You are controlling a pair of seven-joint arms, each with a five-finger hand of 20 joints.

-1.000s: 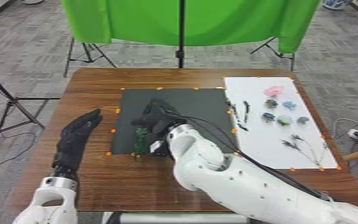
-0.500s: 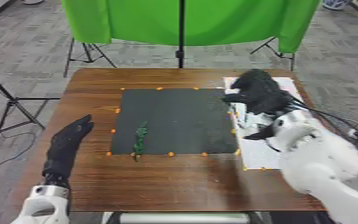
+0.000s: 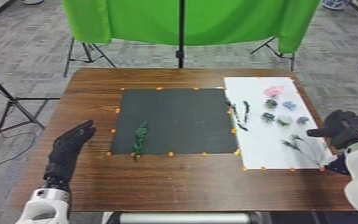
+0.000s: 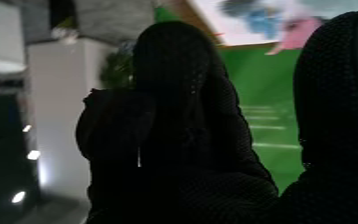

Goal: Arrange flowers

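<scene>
My right hand (image 3: 342,129) is at the white sheet's right edge in the head view, beside the thin dried stems (image 3: 307,149). In the right wrist view the hand (image 4: 189,130) has its fingers partly curled and the thumb apart, holding nothing; a pink flower (image 4: 298,34) and a blue one (image 4: 262,22) lie beyond. On the black sheet (image 3: 180,117) a green leafy sprig (image 3: 141,138) lies at the lower left. The white sheet (image 3: 255,157) bears a pink flower (image 3: 273,91), several small blue and green blooms (image 3: 284,120) and dark slender stems (image 3: 241,114). My left hand (image 3: 67,147) stays open at the left.
Orange markers (image 3: 170,154) line the sheets' edges on the brown wooden table (image 3: 171,185). A green cloth (image 3: 131,22) hangs on a stand behind the table's far edge.
My right arm has swung from above the black sheet, across the white sheet, to its right edge. The green sprig stays on the black sheet. The left hand has shifted slightly.
</scene>
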